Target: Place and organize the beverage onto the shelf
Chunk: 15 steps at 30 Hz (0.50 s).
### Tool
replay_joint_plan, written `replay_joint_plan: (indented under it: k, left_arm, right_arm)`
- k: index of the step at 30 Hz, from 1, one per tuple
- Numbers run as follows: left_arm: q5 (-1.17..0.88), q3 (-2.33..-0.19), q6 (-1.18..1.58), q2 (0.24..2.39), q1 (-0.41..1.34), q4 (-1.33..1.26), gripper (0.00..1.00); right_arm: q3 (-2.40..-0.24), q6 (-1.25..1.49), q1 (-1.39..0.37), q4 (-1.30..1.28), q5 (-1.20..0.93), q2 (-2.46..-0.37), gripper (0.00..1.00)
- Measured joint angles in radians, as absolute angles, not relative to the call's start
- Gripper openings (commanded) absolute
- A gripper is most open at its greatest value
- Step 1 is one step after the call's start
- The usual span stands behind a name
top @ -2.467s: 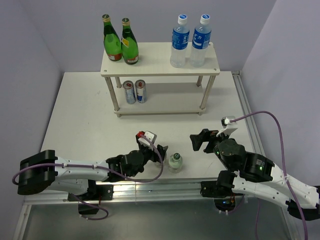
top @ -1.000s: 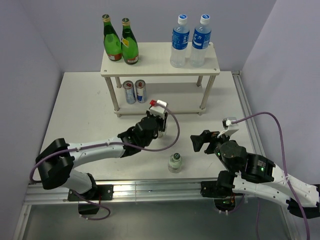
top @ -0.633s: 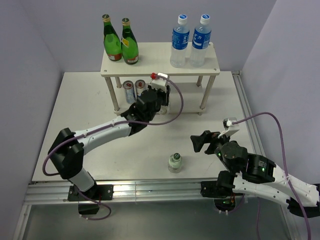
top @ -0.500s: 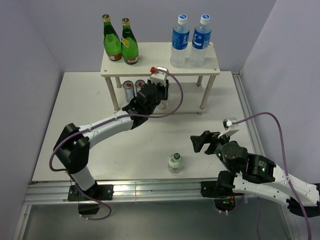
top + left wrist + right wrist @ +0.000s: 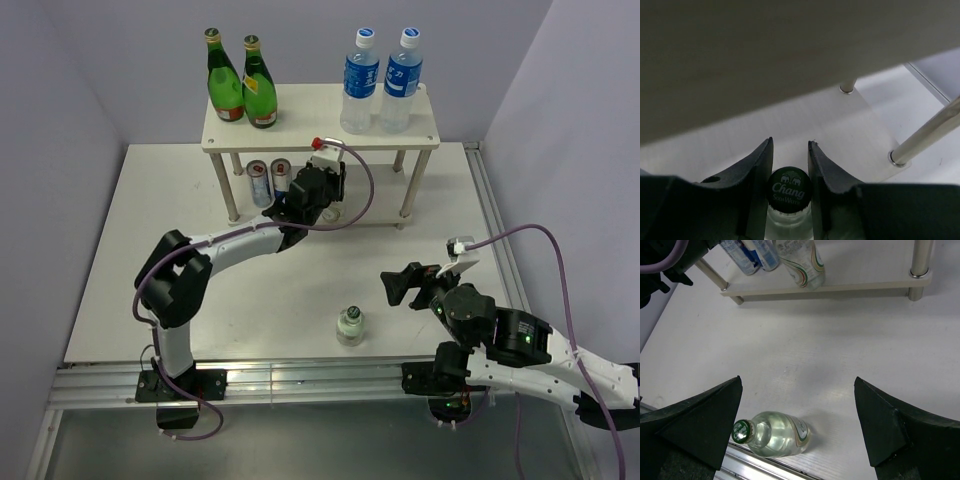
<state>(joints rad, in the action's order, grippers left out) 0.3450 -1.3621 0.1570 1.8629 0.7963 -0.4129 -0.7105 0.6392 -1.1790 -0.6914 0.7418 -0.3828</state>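
The beige two-tier shelf (image 5: 320, 125) stands at the back. My left gripper (image 5: 322, 192) reaches under its top board, shut on the green-capped neck of a clear soda bottle (image 5: 788, 187) over the lower tier (image 5: 835, 122). In the right wrist view that bottle (image 5: 802, 262) is beside the two cans (image 5: 752, 254). A second clear soda bottle (image 5: 351, 324) stands on the table near the front edge. It also shows in the right wrist view (image 5: 779, 434), just in front of my right gripper (image 5: 797, 382). The right gripper (image 5: 398, 285) is open and empty.
Two green glass bottles (image 5: 240, 88) stand on the top board's left and two blue-labelled water bottles (image 5: 380, 85) on its right. Two cans (image 5: 270, 182) stand on the lower tier's left. Slim metal legs (image 5: 925, 135) stand at the corners. A metal rail (image 5: 770, 467) edges the table front.
My left arm has carried its soda bottle from the table's front, away from the other bottle, to under the shelf's top board. The right arm has barely moved.
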Motion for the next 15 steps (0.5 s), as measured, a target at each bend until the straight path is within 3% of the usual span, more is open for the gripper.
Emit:
replay_joint_plan:
  k: [11, 14, 15]
  left_arm:
    - [0.409, -1.354, 0.174, 1.904, 0.794, -0.543, 0.01]
    - [0.420, -1.357, 0.172, 1.919, 0.797, -0.574, 0.25]
    - [0.422, -1.362, 0.172, 1.925, 0.798, -0.582, 0.40]
  right_arm:
    - [-0.710, 0.654, -1.212, -0.693, 0.767, -0.381, 1.00]
    - [-0.710, 0.657, -1.216, -0.693, 0.771, -0.381, 1.00]
    - [-0.710, 0.658, -1.218, -0.694, 0.771, -0.381, 1.00]
